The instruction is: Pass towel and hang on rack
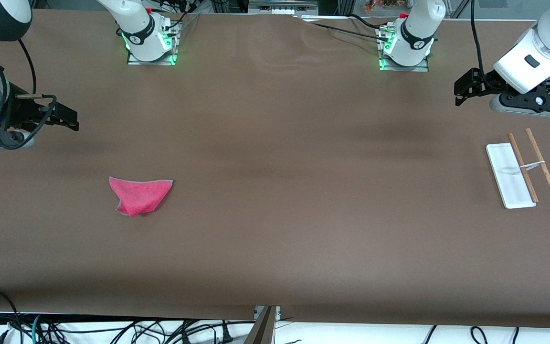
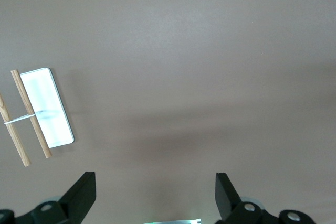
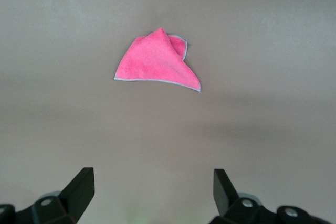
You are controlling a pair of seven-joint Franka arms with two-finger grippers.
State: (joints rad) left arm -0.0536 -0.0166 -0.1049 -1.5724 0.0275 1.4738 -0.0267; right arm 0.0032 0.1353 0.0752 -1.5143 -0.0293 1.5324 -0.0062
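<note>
**Start: right claw to pick up towel, nothing grasped yet**

Small bright pink soft fabric towel (image 1: 140,196) lies crumpled in a rough triangle, flat on the brown bench (image 1: 275,229), toward the right arm's end and well clear of every edge. Right claw (image 1: 67,119) hangs over the bench near that end's edge, fingers apart, empty. Left claw (image 1: 463,88) waits over the left arm's end, fingers apart, empty.

Rack (image 1: 511,177), with a flat white rectangular base and thin brown wooden rods, stands near the left arm's end edge, well apart from the towel.

Step in hand, judged: right claw descends on towel. Best to aim at the raised folded corner, pinch several layers and lift clear before passing.

Count: 1 towel, 1 rack (2 rods, 1 white crosspiece), 2 claws.
</note>
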